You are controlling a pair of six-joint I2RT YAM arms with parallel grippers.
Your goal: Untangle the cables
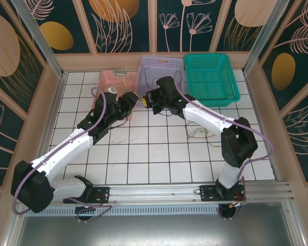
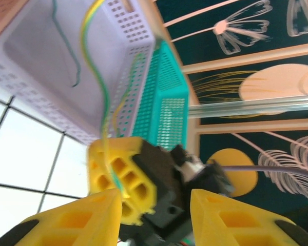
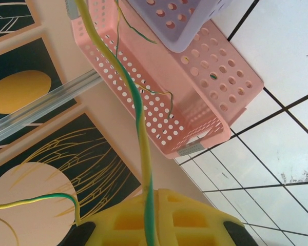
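Left arm (image 1: pixel 66 148), right arm (image 1: pixel 210 118) stretched forward — left fingers (image 2: pixel 72 225) apart, right fingers (image 3: pixel 195 220) clamped

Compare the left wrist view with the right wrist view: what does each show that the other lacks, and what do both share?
Left wrist view, not the right: the teal basket and the right gripper seen from outside. Right wrist view, not the left: most of the pink basket, of which the left has only an edge. Both: the lilac basket, the white tiled table, and the yellow-green cable running up from the right gripper's shut fingers.
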